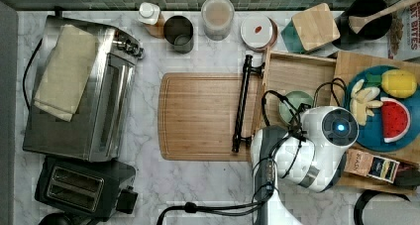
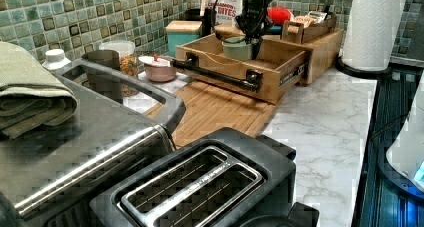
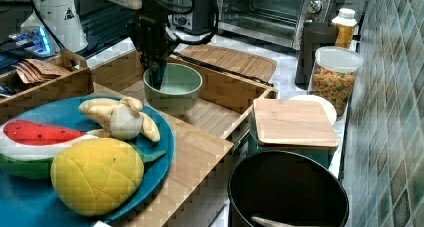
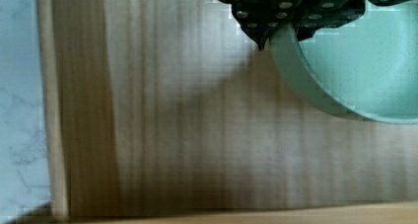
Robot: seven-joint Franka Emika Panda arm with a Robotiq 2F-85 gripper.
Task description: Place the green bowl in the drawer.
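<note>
the tool (image 3: 156, 79) comes down from above onto the bowl (image 3: 176, 89), closed on its rim: in the right view one finger reaches inside the bowl at the right view's left side, and in the wrist view the black fingers (image 4: 276, 12) straddle the bowl's wall (image 4: 296, 81). the bowl sits within the open drawer (image 1: 297, 74), over its wooden floor (image 4: 197, 150); whether it rests on the floor or hangs just above it cannot be told. in the top view the bowl (image 1: 292, 103) lies about midway between the drawer's left and right sides, partly hidden by the arm (image 1: 317, 140). the drawer's black handle (image 1: 242, 103) juts over the cutting board (image 1: 203, 116) on the marble surface (image 1: 148, 136). just beside the drawer, on the top view's right, a blue plate (image 1: 366, 136) holds toy fruit.
</note>
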